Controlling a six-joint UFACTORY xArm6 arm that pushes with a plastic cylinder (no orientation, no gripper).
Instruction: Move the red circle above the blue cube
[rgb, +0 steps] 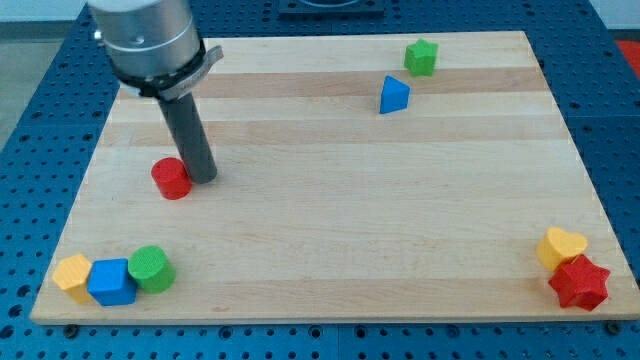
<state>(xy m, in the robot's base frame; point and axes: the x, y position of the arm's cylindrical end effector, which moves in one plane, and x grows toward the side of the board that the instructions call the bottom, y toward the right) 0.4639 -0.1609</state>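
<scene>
The red circle (171, 178) lies on the wooden board (330, 200) at the view's left, about mid-height. My tip (203, 178) stands right beside it on its right side, touching or nearly touching. The blue cube (111, 281) sits near the view's bottom left corner, well below the red circle, wedged between a yellow block (74, 274) on its left and a green circle (151, 268) on its right.
A blue triangle (394, 95) and a green block (421, 56) lie near the view's top right of centre. A yellow heart (560, 246) and a red star (580, 283) sit at the bottom right corner.
</scene>
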